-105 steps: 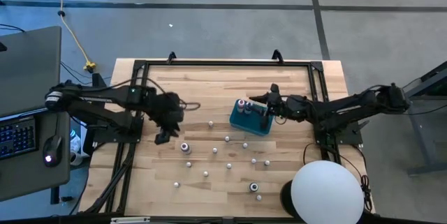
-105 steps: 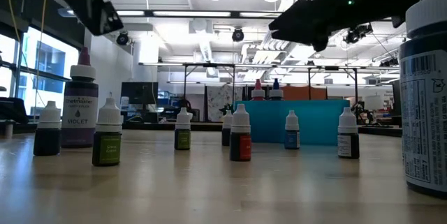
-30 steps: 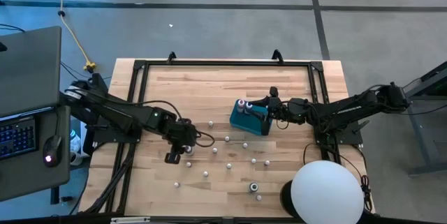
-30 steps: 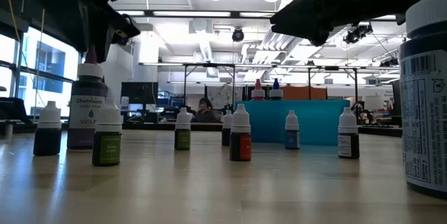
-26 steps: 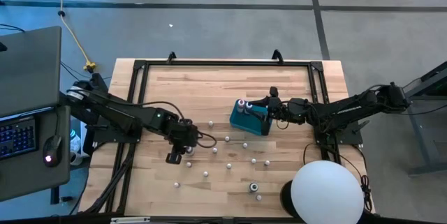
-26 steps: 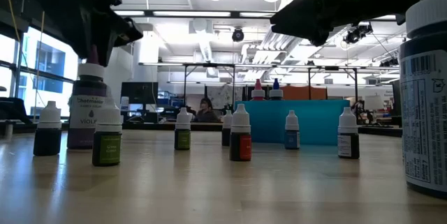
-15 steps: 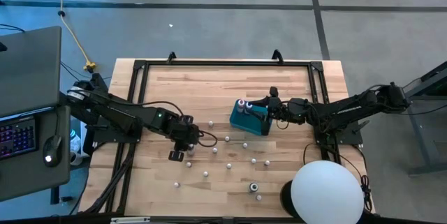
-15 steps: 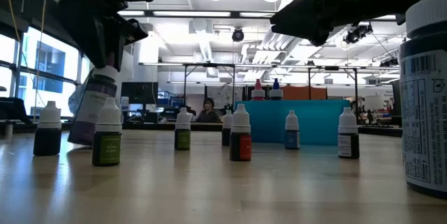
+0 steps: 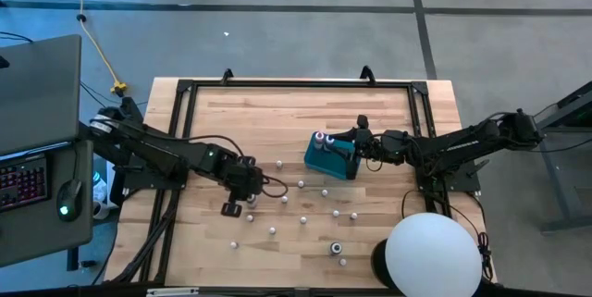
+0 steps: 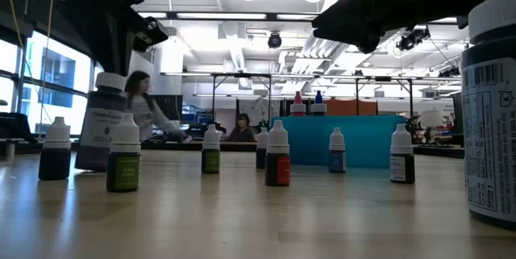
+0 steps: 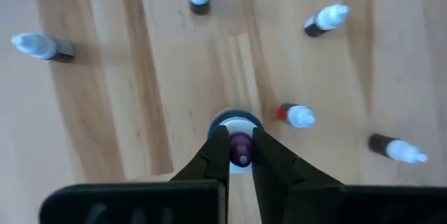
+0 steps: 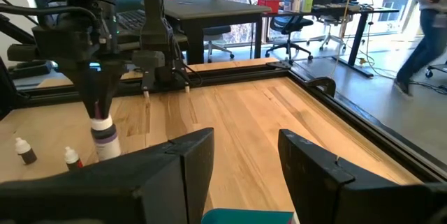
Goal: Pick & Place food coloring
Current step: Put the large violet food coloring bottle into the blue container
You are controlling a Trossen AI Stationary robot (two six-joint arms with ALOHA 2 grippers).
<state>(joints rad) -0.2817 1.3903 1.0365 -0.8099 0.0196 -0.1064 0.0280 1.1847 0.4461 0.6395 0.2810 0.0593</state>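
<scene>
Small whitish-capped bottles (image 9: 301,184) lie scattered over the lower centre of the wooden worktop (image 9: 268,121) in the high view. A teal box (image 9: 331,159) sits right of centre with two coloured-top bottles (image 9: 320,137) standing in it. In the low view a row of small bottles crosses the middle: a dark one (image 10: 55,149) at far left, a green one (image 10: 124,154), a yellow-green one (image 10: 211,150), a red one (image 10: 277,155) and a blue one (image 10: 337,150) in front of the box, with a large bottle (image 10: 490,106) filling the right edge. A white round object (image 9: 433,255) sits at the lower right of the high view, and a keyboard (image 9: 26,179) at its left edge. A person (image 10: 143,114) shows blurred in the room behind.

The left arm stretches from the left edge toward the centre-left of the high view. The left gripper (image 11: 239,148) points down, and its fingers (image 11: 214,155) are clamped on the purple tip of the violet bottle (image 10: 101,127), which leans slightly in the low view, its base at the worktop. The small red bottle stands just beside it in the left wrist view.

The right arm reaches in from the right edge. The right gripper (image 12: 246,155) hangs over the box, fingers (image 12: 191,160) parted and holding nothing.
</scene>
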